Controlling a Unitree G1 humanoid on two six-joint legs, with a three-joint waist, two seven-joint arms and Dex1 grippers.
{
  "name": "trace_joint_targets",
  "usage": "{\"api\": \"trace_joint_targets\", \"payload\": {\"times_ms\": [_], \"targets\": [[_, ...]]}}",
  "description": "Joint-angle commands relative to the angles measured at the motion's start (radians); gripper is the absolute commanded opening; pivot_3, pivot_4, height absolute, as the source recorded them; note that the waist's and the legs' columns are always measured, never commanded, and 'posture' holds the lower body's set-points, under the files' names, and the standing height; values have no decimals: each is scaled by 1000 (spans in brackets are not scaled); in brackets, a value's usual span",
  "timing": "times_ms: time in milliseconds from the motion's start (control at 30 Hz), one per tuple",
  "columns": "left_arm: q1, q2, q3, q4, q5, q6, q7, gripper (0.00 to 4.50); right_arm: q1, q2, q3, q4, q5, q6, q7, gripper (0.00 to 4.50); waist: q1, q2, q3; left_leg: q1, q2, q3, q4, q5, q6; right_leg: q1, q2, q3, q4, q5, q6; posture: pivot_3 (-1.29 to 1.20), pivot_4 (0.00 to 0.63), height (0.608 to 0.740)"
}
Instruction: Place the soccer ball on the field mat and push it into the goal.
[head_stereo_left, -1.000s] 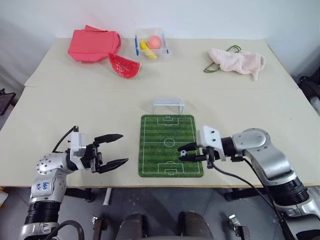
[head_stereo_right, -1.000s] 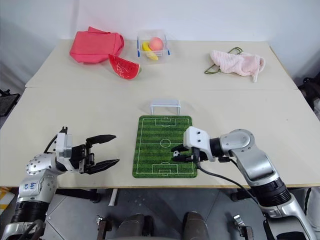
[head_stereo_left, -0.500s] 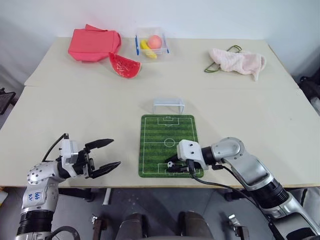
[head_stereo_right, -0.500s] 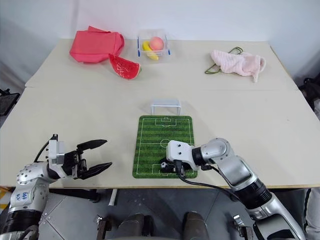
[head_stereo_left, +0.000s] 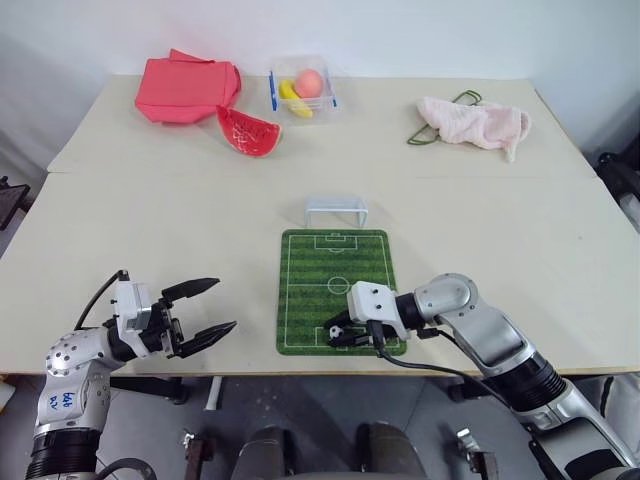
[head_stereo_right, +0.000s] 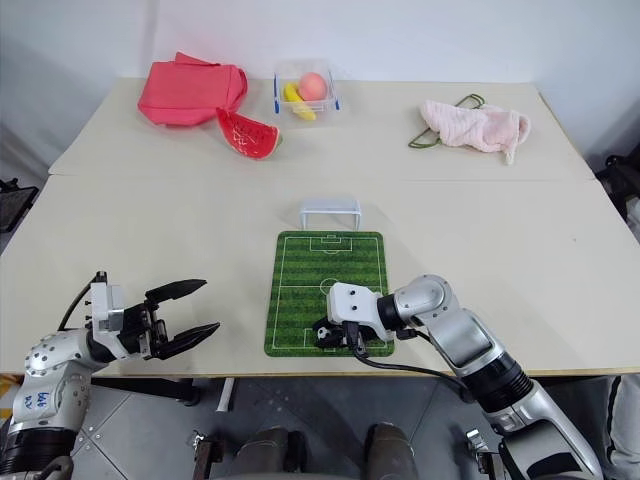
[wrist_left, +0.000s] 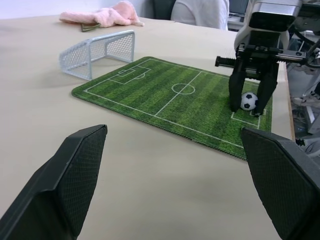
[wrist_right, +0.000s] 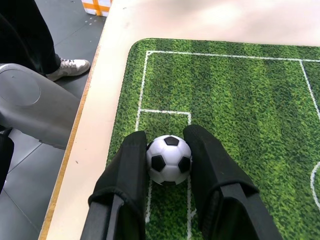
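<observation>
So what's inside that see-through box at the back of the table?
The clear box holds a yellow banana and a pink-orange round fruit. Anything beneath them is covered.

Head stereo pair looks forward and down over the table (head_stereo_left: 200, 220), whole tabletop in frame, both eyes near identical. Left wrist cam sits low, near table level, facing across the field mat (wrist_left: 170, 100) toward the goal (wrist_left: 97, 52). Right wrist cam looks down close on the mat's near edge. All views share the mat.
</observation>
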Motion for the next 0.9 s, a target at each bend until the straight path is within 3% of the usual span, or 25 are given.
{"api": "trace_joint_targets", "payload": {"times_ms": [33, 233, 400, 900], "targets": [[-12, 15, 26, -20, -1, -15, 7, 4500, 10, -6, -7, -14, 16, -5, 11, 854, 0, 0, 0, 0, 0, 0, 0, 0, 0, 0, 0, 0, 0, 0, 0, 0, 150, 740], [-26, 13, 21, -14, 3, -15, 12, 4500, 6, 0, -6, -13, 25, -9, 17, 854, 0, 0, 0, 0, 0, 0, 0, 0, 0, 0, 0, 0, 0, 0, 0, 0, 150, 740], [-30, 11, 18, -15, 4, -13, 14, 4500, 8, 5, -10, -28, 38, 2, 19, 2409, 0, 0, 0, 0, 0, 0, 0, 0, 0, 0, 0, 0, 0, 0, 0, 0, 150, 740], [-7, 15, 30, -25, -13, -9, -4, 4500, -72, -30, -70, -209, 139, 107, 33, 2409, 0, 0, 0, 0, 0, 0, 0, 0, 0, 0, 0, 0, 0, 0, 0, 0, 150, 740]]}}
